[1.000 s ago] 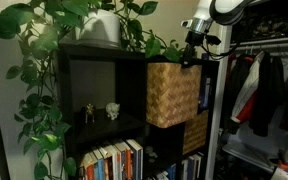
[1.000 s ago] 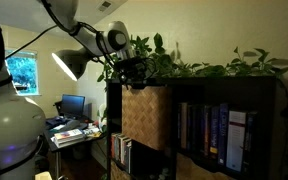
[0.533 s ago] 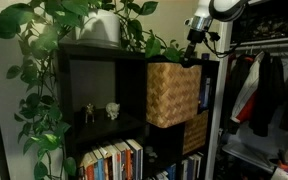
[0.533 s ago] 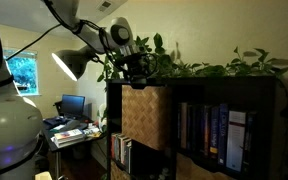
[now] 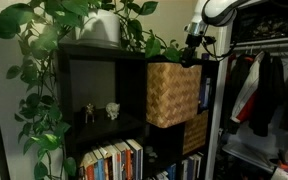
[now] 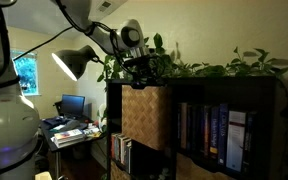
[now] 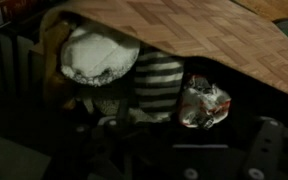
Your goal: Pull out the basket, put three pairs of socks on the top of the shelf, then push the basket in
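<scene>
- Gripper [image 5: 191,52]: has moved sideways in the last second and hovers over the basket [image 5: 174,93]. It is fully open.
- Basket: pulled partway out of an upper cubby of the shelf [image 5: 102,50].
- Socks [image 7: 160,82]: lying inside the basket, so transfer is probably pending.

Cream wall [image 6: 216,30]; bright window [image 6: 24,72]; lit lamp [image 6: 69,63] above cluttered desk [image 6: 72,131]; clothes rack [image 5: 221,120] with garments.
</scene>
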